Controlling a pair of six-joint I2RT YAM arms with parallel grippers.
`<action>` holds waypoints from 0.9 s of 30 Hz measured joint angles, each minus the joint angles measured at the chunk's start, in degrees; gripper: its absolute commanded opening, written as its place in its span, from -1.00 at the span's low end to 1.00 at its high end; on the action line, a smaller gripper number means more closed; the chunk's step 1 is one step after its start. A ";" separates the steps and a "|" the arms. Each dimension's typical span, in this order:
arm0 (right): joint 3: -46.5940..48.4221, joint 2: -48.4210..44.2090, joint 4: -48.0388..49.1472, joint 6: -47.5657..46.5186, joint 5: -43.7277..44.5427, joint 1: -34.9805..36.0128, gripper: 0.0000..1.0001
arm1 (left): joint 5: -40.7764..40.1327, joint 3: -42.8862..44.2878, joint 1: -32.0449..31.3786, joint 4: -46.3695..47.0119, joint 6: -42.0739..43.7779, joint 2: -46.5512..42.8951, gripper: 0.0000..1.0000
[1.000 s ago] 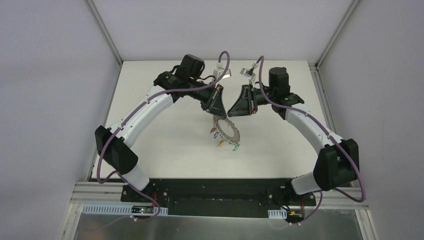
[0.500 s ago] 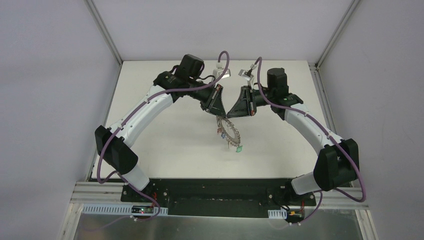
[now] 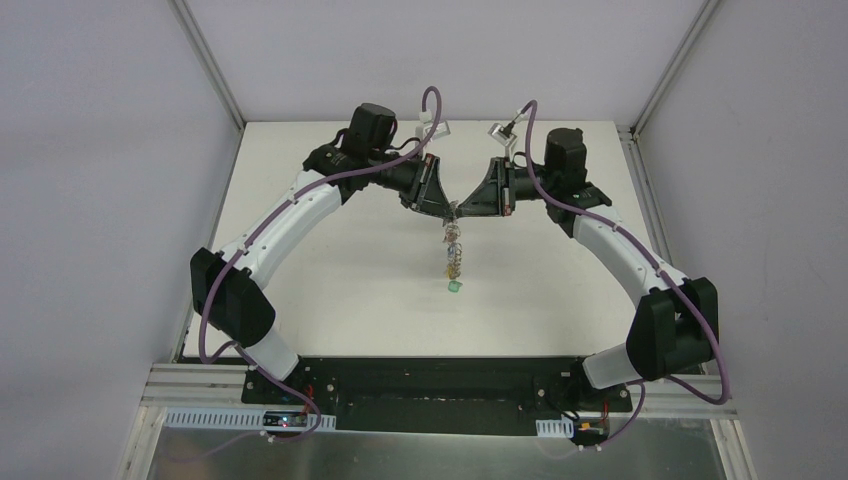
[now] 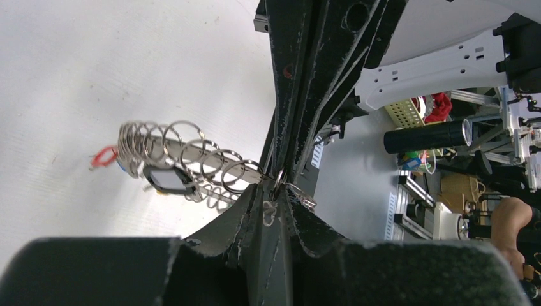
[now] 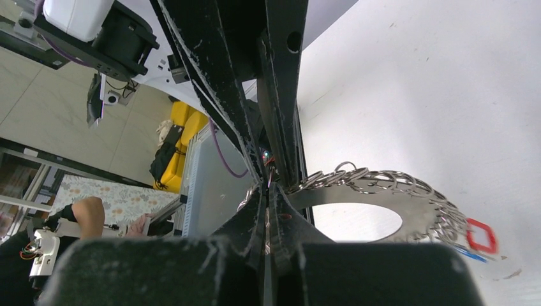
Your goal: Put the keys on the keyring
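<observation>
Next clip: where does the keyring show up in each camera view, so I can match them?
Top external: centre, the keyring edge-on, hanging under the left gripper and right gripper.
Left wrist: centre-left, edge-on, seen as a row of wire loops.
Right wrist: lower right, flat face and hole showing.
Shared landmark: both grippers' tips meeting on its rim, in every view.
</observation>
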 measured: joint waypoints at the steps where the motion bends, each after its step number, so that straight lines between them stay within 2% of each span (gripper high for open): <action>1: -0.37 0.02 1.62 1.49 0.20 -0.31 -1.00 | 0.26 -0.33 -0.02 1.01 -0.63 -0.02 -0.68; 8: -2.54 0.09 7.96 6.93 0.76 -1.01 -1.00 | 0.52 -1.44 0.00 3.85 -3.52 -0.02 -0.79; 21: -3.76 0.09 11.50 8.52 0.26 -0.83 -1.00 | 0.87 -1.44 0.37 4.87 -5.42 -0.02 -0.81; 27: -3.76 0.09 11.50 8.44 -0.24 -0.61 -1.00 | 1.57 -1.44 0.37 4.87 -5.77 -0.02 -1.00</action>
